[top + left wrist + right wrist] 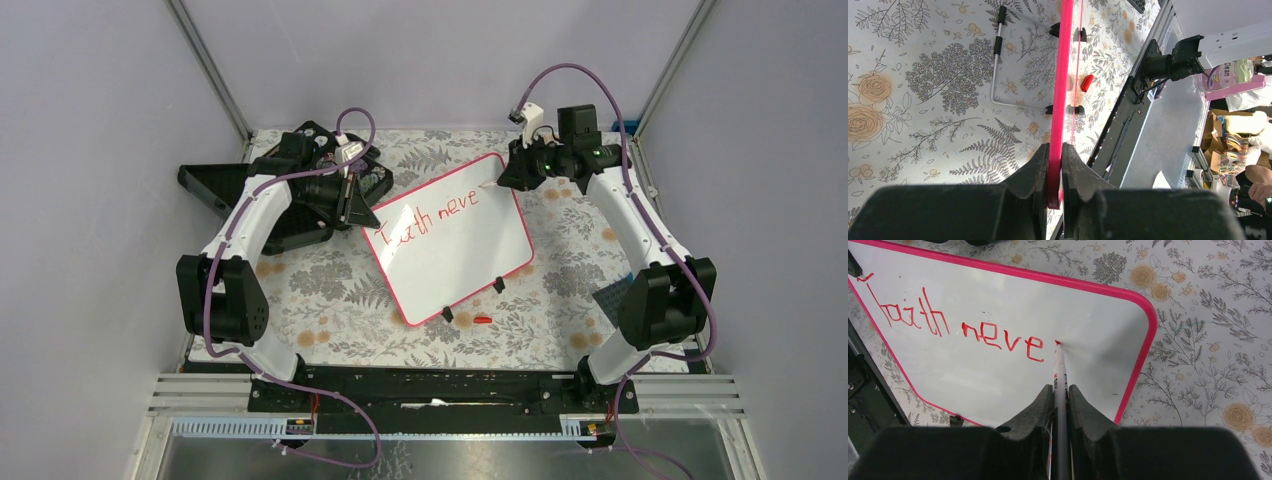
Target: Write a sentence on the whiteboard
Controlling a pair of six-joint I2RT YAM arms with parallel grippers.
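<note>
The whiteboard [450,235] sits skewed at the middle of the flowered table [330,300], between my two arms. Red writing on it reads "Faith neve". By my reckoning that is one word done and a second lacking its last letter, so most of the sentence is left to write.

My right gripper [1060,391] is clamped on the marker [1060,365], whose red tip touches the board just past the final "e". My left gripper [1055,150] pinches the board's pink rim [1065,75] on the left side to steady it.

A small red cap [483,320] lies on the table near the board's near edge, beside a black clip foot [447,314]. The black case [205,185] lies at the far left under my left arm. I cannot tell what its compartments hold.
</note>
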